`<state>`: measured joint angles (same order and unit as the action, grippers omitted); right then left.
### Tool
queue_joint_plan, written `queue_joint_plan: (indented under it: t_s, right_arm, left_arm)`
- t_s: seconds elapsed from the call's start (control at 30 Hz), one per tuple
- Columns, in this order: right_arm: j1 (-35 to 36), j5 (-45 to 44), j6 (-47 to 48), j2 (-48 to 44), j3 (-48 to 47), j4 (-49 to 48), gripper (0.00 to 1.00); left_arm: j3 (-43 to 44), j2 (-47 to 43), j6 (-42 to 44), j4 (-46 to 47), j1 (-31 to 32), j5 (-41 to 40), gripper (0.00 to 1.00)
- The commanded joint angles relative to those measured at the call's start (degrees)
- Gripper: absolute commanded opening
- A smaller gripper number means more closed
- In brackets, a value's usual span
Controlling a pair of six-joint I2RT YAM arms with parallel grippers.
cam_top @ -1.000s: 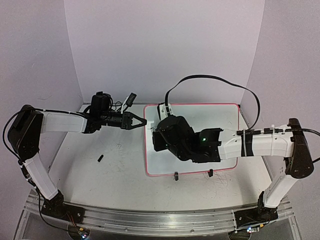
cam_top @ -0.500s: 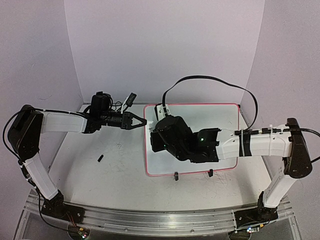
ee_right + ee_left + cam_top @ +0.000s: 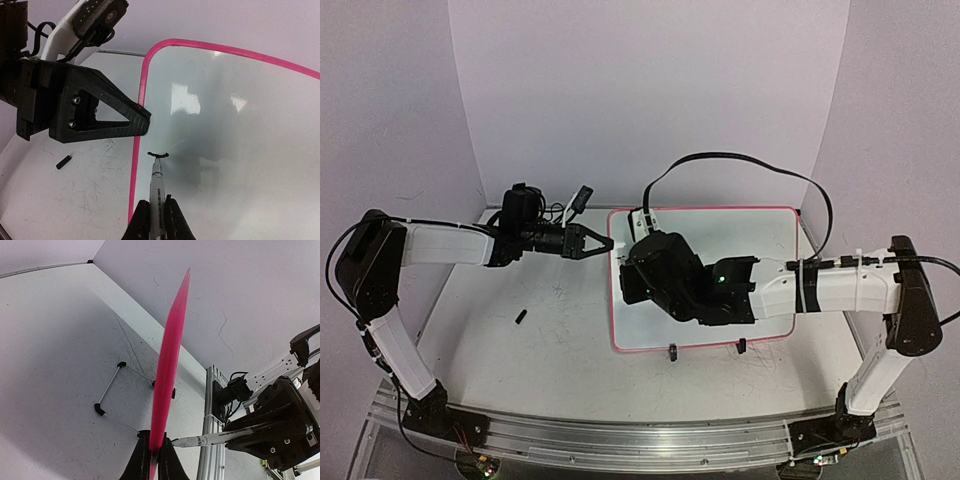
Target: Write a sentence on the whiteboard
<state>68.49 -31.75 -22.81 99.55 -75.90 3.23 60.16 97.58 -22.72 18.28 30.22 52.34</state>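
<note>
whiteboard (image 3: pixel 760 240) is held up off the bench (image 3: pixel 550 340) by the left tool, right of centre, long side across the view, pink-red border all round, two black ends of a thin rod frame on the bench beneath show past its near edge

left tool (image 3: pixel 608 243) reaches in from the left at the board's left edge, towards the far corner. left wrist view: the fingers are closed tight on the pink border, which runs edge-on straight up from between them, so this tool has hold of the whiteboard's rim

right tool (image 3: pixel 157 215) sits over the left part of the board; in the top view the wrist body covers its tips. right wrist view: the fingers are pinched together on a marker (image 3: pixel 157 190) with a grey-white barrel, pointing away from the wrist, tip down on the white surface just inside the left border

short curved black mark (image 3: pixel 157 154) on the board right at the marker tip; the rest of the visible board surface is bare, with light reflections on it

small black piece (image 3: pixel 521 317) lies on the bench left of the board, well apart from it, near neither tool; cannot tell what it is

bench top shows faint scribble marks

the two tools are near each other at the board's left edge, not touching
</note>
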Motion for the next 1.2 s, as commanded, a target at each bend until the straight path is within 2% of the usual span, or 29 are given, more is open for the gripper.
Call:
queue_joint_plan:
  t_s: [0.0,1.17]
  right_arm:
    - [-0.24,-0.86,-0.82,0.54,-1.61,-0.40,0.00]
    - [-0.19,0.27,-3.56,0.75,-0.48,3.42,0.00]
  left_arm:
    - [-0.40,-1.51,-1.80,0.96,0.38,1.74,0.00]
    - [-0.38,-1.78,-1.80,0.96,0.37,1.59,0.00]
